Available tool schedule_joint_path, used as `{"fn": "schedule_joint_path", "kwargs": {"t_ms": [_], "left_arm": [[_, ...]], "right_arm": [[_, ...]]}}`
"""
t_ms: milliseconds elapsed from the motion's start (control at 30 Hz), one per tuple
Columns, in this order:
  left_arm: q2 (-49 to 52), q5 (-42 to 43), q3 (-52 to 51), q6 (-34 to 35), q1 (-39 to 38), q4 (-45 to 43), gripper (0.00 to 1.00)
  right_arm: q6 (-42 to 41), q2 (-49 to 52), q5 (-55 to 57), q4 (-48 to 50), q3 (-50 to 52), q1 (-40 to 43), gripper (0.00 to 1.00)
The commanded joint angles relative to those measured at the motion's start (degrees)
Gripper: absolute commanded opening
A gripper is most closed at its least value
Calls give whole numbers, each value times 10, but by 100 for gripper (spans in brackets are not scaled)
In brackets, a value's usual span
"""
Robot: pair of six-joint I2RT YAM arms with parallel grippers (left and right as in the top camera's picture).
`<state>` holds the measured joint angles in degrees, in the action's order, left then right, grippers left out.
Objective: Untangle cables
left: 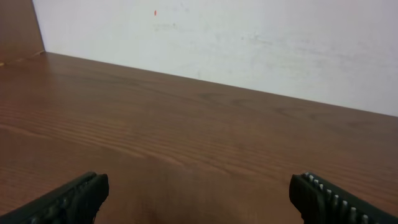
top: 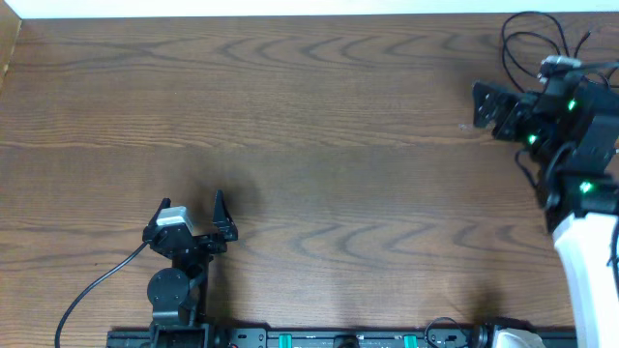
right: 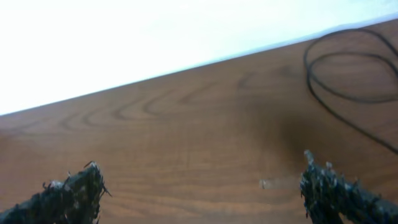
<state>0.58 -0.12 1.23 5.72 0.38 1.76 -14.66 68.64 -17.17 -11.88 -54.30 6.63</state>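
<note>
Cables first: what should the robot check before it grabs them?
1. Right gripper open and empty: ok.
2. Left gripper open and empty: ok.
3. Black cable loops in sight of the right wrist camera: ok.
4. Loops lined up with the Right gripper: not ok, they lie off to one side.
5. How the loops cross: cannot tell, the right arm covers part of them from overhead.
</note>
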Motion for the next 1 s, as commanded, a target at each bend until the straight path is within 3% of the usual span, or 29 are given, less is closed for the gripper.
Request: {"fn": "schedule_joint_path", "kwargs": {"t_ms": [0, 600, 733, 967], "left_arm": [[-3, -3, -10, -8, 3, 25, 98], [-3, -3, -10, -8, 3, 25, 98], [-3, -3, -10, -8, 3, 25, 98], [-3, -3, -10, -8, 3, 25, 98]], "right_arm": [[1, -44, 5, 53, 70, -10, 99], [1, -295, 5, 429, 490, -10, 99], [0, -336, 6, 457, 542, -10, 99], [1, -393, 7, 380, 540, -10, 99]]}}
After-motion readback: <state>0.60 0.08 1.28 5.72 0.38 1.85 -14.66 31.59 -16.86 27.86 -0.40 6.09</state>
